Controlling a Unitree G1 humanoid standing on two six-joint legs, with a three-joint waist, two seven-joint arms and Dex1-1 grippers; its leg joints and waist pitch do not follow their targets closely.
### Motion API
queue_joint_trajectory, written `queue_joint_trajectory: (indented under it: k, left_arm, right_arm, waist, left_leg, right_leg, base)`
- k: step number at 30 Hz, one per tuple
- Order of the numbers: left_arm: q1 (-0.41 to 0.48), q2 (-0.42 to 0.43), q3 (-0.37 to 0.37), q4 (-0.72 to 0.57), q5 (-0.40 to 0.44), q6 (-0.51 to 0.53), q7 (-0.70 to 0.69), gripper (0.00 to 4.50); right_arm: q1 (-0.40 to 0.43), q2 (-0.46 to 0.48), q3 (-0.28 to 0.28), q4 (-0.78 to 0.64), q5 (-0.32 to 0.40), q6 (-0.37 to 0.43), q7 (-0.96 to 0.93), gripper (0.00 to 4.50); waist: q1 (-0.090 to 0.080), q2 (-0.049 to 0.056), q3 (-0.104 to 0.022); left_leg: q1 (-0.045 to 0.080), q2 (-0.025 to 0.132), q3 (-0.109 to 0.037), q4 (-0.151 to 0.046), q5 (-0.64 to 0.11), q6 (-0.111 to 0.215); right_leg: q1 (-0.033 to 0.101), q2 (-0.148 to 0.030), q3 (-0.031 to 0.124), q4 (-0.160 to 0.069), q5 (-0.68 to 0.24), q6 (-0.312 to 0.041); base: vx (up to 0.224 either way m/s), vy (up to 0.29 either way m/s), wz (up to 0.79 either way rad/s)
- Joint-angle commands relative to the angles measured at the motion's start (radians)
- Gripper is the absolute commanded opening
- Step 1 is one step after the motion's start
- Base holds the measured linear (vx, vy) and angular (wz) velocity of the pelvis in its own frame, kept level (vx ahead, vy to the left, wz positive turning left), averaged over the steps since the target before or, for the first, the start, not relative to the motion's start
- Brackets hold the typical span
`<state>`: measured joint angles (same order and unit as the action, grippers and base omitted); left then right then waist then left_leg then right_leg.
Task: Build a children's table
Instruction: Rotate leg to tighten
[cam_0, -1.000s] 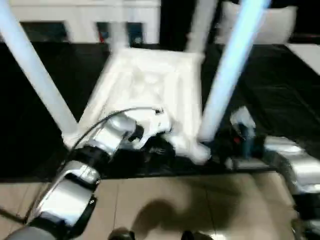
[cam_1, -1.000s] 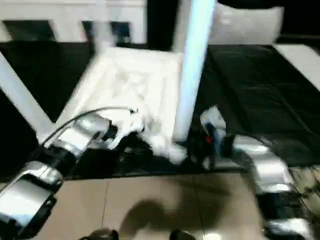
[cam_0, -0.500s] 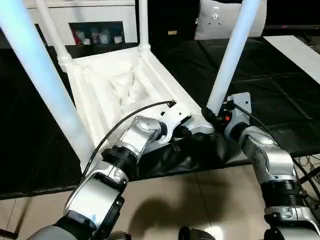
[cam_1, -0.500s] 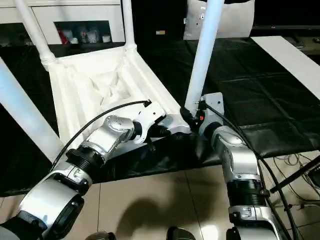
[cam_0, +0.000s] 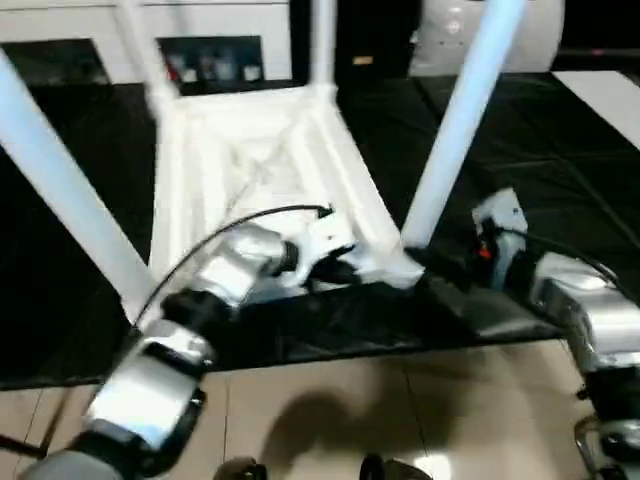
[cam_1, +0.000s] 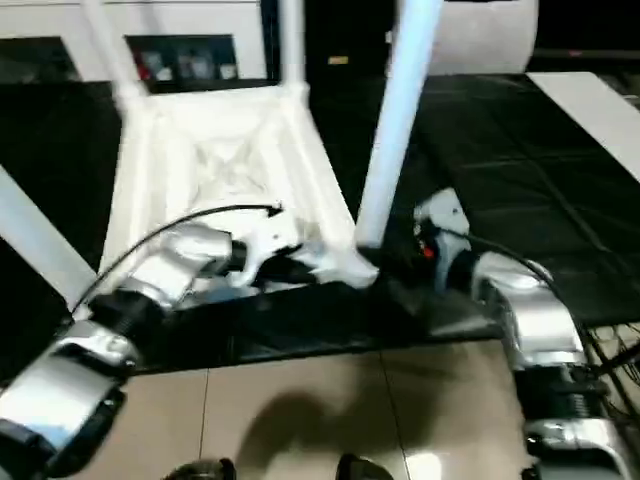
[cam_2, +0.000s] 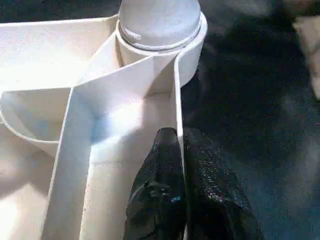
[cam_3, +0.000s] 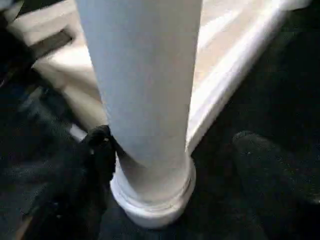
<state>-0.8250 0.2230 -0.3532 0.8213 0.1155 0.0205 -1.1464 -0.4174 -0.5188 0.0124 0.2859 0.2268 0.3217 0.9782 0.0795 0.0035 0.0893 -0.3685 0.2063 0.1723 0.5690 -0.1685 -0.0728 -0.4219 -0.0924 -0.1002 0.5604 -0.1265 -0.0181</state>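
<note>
Tabletop (cam_0: 250, 150) rim pinched by left claw (cam_2: 180, 150); right claw (cam_3: 170, 165) wide around 3 o'clock leg (cam_0: 455, 130). Plastic judged light, stiff, slippery; rib grip advised.

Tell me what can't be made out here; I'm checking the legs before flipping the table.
- Leg tops: cut off by the upper edge, eye views.
- Near-right corner socket, seating depth: motion blur, right wrist view.
- Shelf items behind: too blurred to identify, left eye view.

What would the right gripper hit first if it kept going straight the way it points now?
Most likely the white table leg standing in its corner socket: it rises dead ahead between the open fingers of the right gripper. How near it is remains unclear.
</note>
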Motion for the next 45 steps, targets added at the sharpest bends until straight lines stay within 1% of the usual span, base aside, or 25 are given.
queue_joint_trajectory:
  k: [1,3,4,5,6,7,9,10,11,14,15,18,21,22,27,32,33,35,37,39,40,41,43,44,45]
  left_arm:
    - [0.011,0.015,-0.060,-0.016,0.031,-0.053,-0.096,0.00]
    - [0.011,0.031,-0.073,-0.018,0.034,-0.080,-0.133,0.00]
    - [0.012,0.044,-0.084,-0.019,0.034,-0.102,-0.166,0.00]
    - [0.013,0.054,-0.094,-0.021,0.028,-0.121,-0.208,0.00]
    - [0.013,0.056,-0.096,-0.022,0.027,-0.124,-0.218,0.00]
    - [0.013,0.063,-0.104,-0.026,0.024,-0.137,-0.251,0.00]
    - [0.013,0.065,-0.107,-0.030,0.022,-0.144,-0.267,0.00]
    - [0.014,0.067,-0.109,-0.033,0.020,-0.147,-0.278,0.00]
    - [0.015,0.070,-0.112,-0.039,0.016,-0.149,-0.293,0.00]
    - [0.014,0.071,-0.113,-0.039,0.012,-0.155,-0.303,0.00]
    - [0.014,0.071,-0.113,-0.038,0.012,-0.157,-0.304,0.00]
    - [0.012,0.068,-0.110,-0.032,0.009,-0.166,-0.311,0.00]
    - [0.011,0.063,-0.107,-0.024,0.009,-0.172,-0.317,0.00]
    - [0.011,0.061,-0.107,-0.023,0.009,-0.172,-0.317,0.00]
    - [0.011,0.056,-0.107,-0.021,0.008,-0.171,-0.317,0.00]
    - [0.012,0.055,-0.105,-0.020,0.008,-0.170,-0.317,0.00]
    - [0.013,0.055,-0.105,-0.021,0.008,-0.169,-0.317,0.00]
    - [0.016,0.055,-0.104,-0.022,0.009,-0.168,-0.315,0.00]
    - [0.019,0.055,-0.103,-0.022,0.010,-0.167,-0.310,0.00]
    - [0.019,0.055,-0.103,-0.022,0.010,-0.167,-0.310,0.00]
    - [0.023,0.054,-0.104,-0.025,0.010,-0.166,-0.309,0.00]
    - [0.024,0.054,-0.104,-0.026,0.010,-0.165,-0.309,0.00]
    - [0.026,0.054,-0.104,-0.027,0.011,-0.165,-0.308,0.00]
    - [0.026,0.054,-0.104,-0.027,0.012,-0.166,-0.305,0.00]
    - [0.027,0.054,-0.104,-0.026,0.013,-0.166,-0.304,0.00]
  right_arm:
    - [0.008,-0.044,0.019,-0.019,0.017,-0.015,0.098,3.84]
    - [0.007,-0.065,0.031,-0.018,0.032,-0.021,0.156,3.84]
    - [0.006,-0.080,0.041,-0.018,0.050,-0.027,0.211,3.84]
    - [0.003,-0.088,0.050,-0.017,0.069,-0.031,0.265,3.69]
    - [0.002,-0.090,0.052,-0.016,0.073,-0.032,0.276,3.59]
    - [-0.002,-0.093,0.062,-0.012,0.077,-0.031,0.311,3.50]
    - [-0.004,-0.095,0.070,-0.008,0.075,-0.031,0.327,3.38]
    - [-0.005,-0.097,0.076,-0.006,0.071,-0.036,0.336,3.18]
    - [-0.006,-0.096,0.089,-0.005,0.068,-0.041,0.354,3.12]
    - [-0.007,-0.094,0.097,-0.003,0.073,-0.042,0.373,2.83]
    - [-0.007,-0.092,0.099,-0.004,0.076,-0.041,0.376,2.83]
    - [-0.009,-0.081,0.103,-0.002,0.091,-0.041,0.400,2.49]
    - [-0.008,-0.068,0.110,0.005,0.093,-0.041,0.416,2.25]
    - [-0.009,-0.064,0.113,0.012,0.090,-0.047,0.415,2.06]
    - [-0.008,-0.048,0.123,0.024,0.089,-0.060,0.421,1.92]
    - [-0.001,-0.044,0.126,0.018,0.089,-0.056,0.415,1.89]
    - [0.002,-0.041,0.124,0.018,0.082,-0.056,0.396,1.89]
    - [-0.001,-0.030,0.112,0.024,0.095,-0.024,0.374,1.89]
    - [0.000,-0.029,0.105,0.013,0.121,0.025,0.380,2.59]
    - [0.001,-0.030,0.106,0.012,0.122,0.028,0.381,2.59]
    - [0.009,-0.038,0.113,-0.004,0.125,0.043,0.391,2.80]
    - [0.011,-0.037,0.116,-0.004,0.109,0.021,0.379,2.95]
    - [0.012,-0.033,0.119,0.002,0.089,-0.011,0.362,3.06]
    - [0.010,-0.032,0.117,0.006,0.087,-0.004,0.355,3.06]
    - [0.009,-0.031,0.116,0.006,0.089,0.004,0.353,3.06]
  waist:
    - [0.006,-0.008,-0.078]
    - [0.014,-0.008,-0.077]
    - [0.018,-0.008,-0.077]
    - [0.019,-0.009,-0.077]
    - [0.022,-0.012,-0.078]
    - [0.023,-0.011,-0.076]
    - [0.026,-0.010,-0.077]
    - [0.027,-0.014,-0.076]
    - [0.033,-0.009,-0.078]
    - [0.035,-0.012,-0.079]
    - [0.035,-0.011,-0.078]
    - [0.036,-0.012,-0.078]
    - [0.036,-0.013,-0.078]
    - [0.036,-0.012,-0.078]
    - [0.035,-0.013,-0.078]
    - [0.035,-0.014,-0.078]
    - [0.035,-0.017,-0.082]
    - [0.035,-0.015,-0.080]
    - [0.033,-0.015,-0.079]
    - [0.034,-0.013,-0.080]
    - [0.034,-0.014,-0.082]
    - [0.036,-0.013,-0.082]
    - [0.038,-0.012,-0.083]
    - [0.038,-0.014,-0.084]
    - [0.039,-0.014,-0.084]
  left_leg:
    - [0.006,0.023,0.006,-0.050,-0.159,0.136]
    - [0.010,0.025,0.008,-0.051,-0.172,0.132]
    - [0.009,0.025,0.007,-0.051,-0.180,0.128]
    - [0.009,0.025,0.007,-0.052,-0.187,0.126]
    - [0.010,0.025,0.007,-0.052,-0.192,0.124]
    - [0.009,0.026,0.008,-0.053,-0.192,0.120]
    - [0.010,0.026,0.007,-0.053,-0.189,0.111]
    - [0.011,0.027,0.007,-0.054,-0.191,0.109]
    - [0.016,0.030,0.007,-0.054,-0.187,0.102]
    - [0.013,0.029,0.007,-0.053,-0.179,0.103]
    - [0.011,0.029,0.007,-0.053,-0.177,0.104]
    - [0.010,0.027,0.007,-0.053,-0.183,0.104]
    - [0.009,0.026,0.007,-0.052,-0.176,0.103]
    - [0.010,0.027,0.006,-0.053,-0.174,0.102]
    - [0.009,0.025,0.007,-0.053,-0.179,0.100]
    - [0.009,0.025,0.007,-0.053,-0.173,0.101]
    - [0.010,0.026,0.007,-0.052,-0.169,0.102]
    - [0.008,0.025,0.006,-0.052,-0.168,0.101]
    - [0.008,0.024,0.006,-0.053,-0.179,0.098]
    - [0.010,0.025,0.006,-0.053,-0.184,0.095]
    - [0.010,0.025,0.007,-0.051,-0.181,0.094]
    - [0.011,0.027,0.006,-0.052,-0.174,0.094]
    - [0.011,0.028,0.006,-0.052,-0.168,0.091]
    - [0.010,0.028,0.006,-0.051,-0.168,0.091]
    - [0.010,0.027,0.006,-0.051,-0.169,0.089]
  right_leg:
    - [0.071,-0.048,0.043,-0.044,-0.199,-0.254]
    - [0.070,-0.049,0.044,-0.044,-0.208,-0.257]
    - [0.071,-0.051,0.044,-0.044,-0.220,-0.256]
    - [0.071,-0.052,0.044,-0.046,-0.229,-0.253]
    - [0.073,-0.054,0.045,-0.045,-0.241,-0.250]
    - [0.071,-0.054,0.045,-0.048,-0.255,-0.247]
    - [0.070,-0.054,0.045,-0.047,-0.264,-0.245]
    - [0.069,-0.053,0.045,-0.048,-0.269,-0.243]
    - [0.066,-0.055,0.047,-0.046,-0.262,-0.250]
    - [0.067,-0.053,0.047,-0.042,-0.239,-0.255]
    - [0.068,-0.054,0.047,-0.041,-0.234,-0.256]
    - [0.070,-0.055,0.047,-0.043,-0.250,-0.249]
    - [0.069,-0.055,0.047,-0.043,-0.255,-0.244]
    - [0.069,-0.055,0.047,-0.043,-0.254,-0.244]
    - [0.069,-0.054,0.046,-0.044,-0.265,-0.241]
    - [0.069,-0.053,0.046,-0.044,-0.267,-0.237]
    - [0.070,-0.053,0.046,-0.043,-0.260,-0.239]
    - [0.069,-0.054,0.045,-0.043,-0.266,-0.238]
    - [0.070,-0.053,0.045,-0.046,-0.287,-0.232]
    - [0.069,-0.054,0.045,-0.048,-0.300,-0.229]
    - [0.069,-0.054,0.045,-0.047,-0.294,-0.230]
    - [0.068,-0.054,0.046,-0.046,-0.280,-0.234]
    - [0.067,-0.054,0.046,-0.041,-0.257,-0.239]
    - [0.068,-0.054,0.046,-0.041,-0.256,-0.239]
    - [0.068,-0.055,0.046,-0.041,-0.259,-0.239]
  base:
    - [0.000,0.000,0.00]
    - [0.000,0.000,0.00]
    - [0.000,0.000,0.00]
    - [0.000,0.000,0.00]
    - [0.000,0.000,0.00]
    - [0.000,0.000,0.00]
    - [0.000,0.000,0.00]
    - [0.000,0.000,0.00]
    - [0.000,0.000,0.00]
    - [0.000,0.000,0.00]
    - [0.000,0.000,0.00]
    - [0.000,0.000,0.00]
    - [0.000,0.000,0.00]
    - [0.000,0.000,0.00]
    - [0.000,0.000,0.00]
    - [0.000,0.000,0.00]
    - [0.000,0.000,0.00]
    - [0.000,0.000,0.00]
    - [0.000,0.000,0.00]
    - [0.000,0.000,0.00]
    - [0.000,0.000,0.00]
    - [0.000,0.000,0.00]
    - [0.000,0.000,0.00]
    - [0.000,0.000,0.00]
    - [0.000,0.000,0.00]
